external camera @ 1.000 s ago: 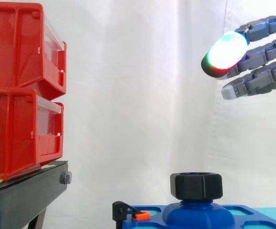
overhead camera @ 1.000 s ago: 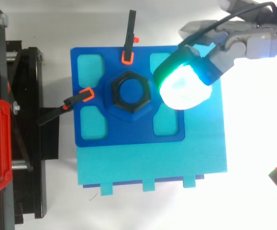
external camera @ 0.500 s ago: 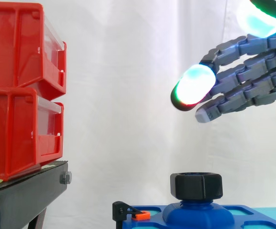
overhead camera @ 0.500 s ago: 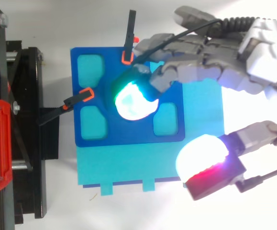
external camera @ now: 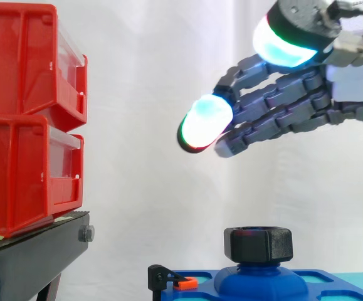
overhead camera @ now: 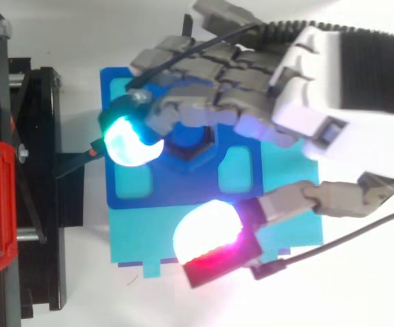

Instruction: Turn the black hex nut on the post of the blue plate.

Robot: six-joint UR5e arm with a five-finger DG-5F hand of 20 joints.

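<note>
The black hex nut [external camera: 258,244] sits on the blue post of the blue plate [external camera: 281,283] at the bottom of the side view. From above, only a piece of the nut [overhead camera: 191,143] shows beneath the fingers. My hand [external camera: 306,94] hovers well above the nut, reaching in from the right, open with its fingers stretched leftward and the thumb spread apart. In the top view the hand [overhead camera: 251,75] covers most of the plate [overhead camera: 183,191], its glowing fingertip [overhead camera: 128,139] over the plate's left side. Nothing is held.
Two stacked red bins [external camera: 24,119] stand on a black stand [external camera: 31,257] to the left. Small black clamps with orange tips [external camera: 175,280] sit at the plate's left and back edges. A cyan base [overhead camera: 292,225] lies under the plate.
The hand has moved leftward, from right of the plate to over the nut and the plate's left side, and the thumb has come into view. The nut has not moved.
</note>
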